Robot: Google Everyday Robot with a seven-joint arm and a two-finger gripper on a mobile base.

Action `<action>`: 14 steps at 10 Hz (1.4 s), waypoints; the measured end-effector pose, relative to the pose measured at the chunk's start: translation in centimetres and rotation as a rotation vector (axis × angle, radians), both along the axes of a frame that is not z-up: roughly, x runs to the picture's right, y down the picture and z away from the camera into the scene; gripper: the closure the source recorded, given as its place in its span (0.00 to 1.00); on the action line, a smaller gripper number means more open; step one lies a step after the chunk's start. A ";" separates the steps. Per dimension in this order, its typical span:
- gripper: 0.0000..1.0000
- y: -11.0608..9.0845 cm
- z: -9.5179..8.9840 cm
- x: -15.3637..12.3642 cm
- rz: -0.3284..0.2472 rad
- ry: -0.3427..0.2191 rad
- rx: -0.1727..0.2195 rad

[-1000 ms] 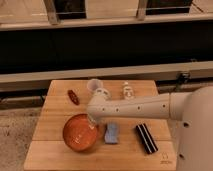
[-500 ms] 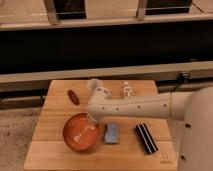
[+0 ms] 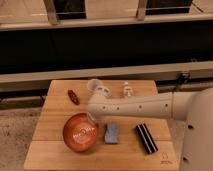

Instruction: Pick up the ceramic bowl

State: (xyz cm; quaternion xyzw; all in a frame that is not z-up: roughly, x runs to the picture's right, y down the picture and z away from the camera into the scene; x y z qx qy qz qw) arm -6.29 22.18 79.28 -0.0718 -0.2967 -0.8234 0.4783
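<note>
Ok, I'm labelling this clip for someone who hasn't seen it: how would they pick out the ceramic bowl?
Start at the wooden table and look to its front left part. The bowl sits there, left of a blue sponge, with the end effector shut at its right rim. It is the largest item, round, shallow and glossy orange-red, unlike the small clear cup behind.

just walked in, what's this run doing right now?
The robot's arm reaches across the wooden table, with its hand down at the right rim of the orange-red bowl, closed on the rim. The bowl looks tilted toward the camera. A clear cup, a blue sponge and a black bar sit nearby.
</note>
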 end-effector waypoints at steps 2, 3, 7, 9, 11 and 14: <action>0.89 0.0 -0.1 0.0 -0.013 -0.013 -0.001; 0.89 0.0 -0.1 0.0 -0.015 -0.015 -0.001; 0.97 -0.6 -0.6 -0.2 -0.037 -0.035 0.006; 0.98 -1.0 -0.9 -0.2 -0.050 -0.043 0.011; 0.98 -1.2 -1.0 -0.1 -0.056 -0.050 0.013; 0.98 -1.9 -1.7 0.2 -0.069 -0.063 0.014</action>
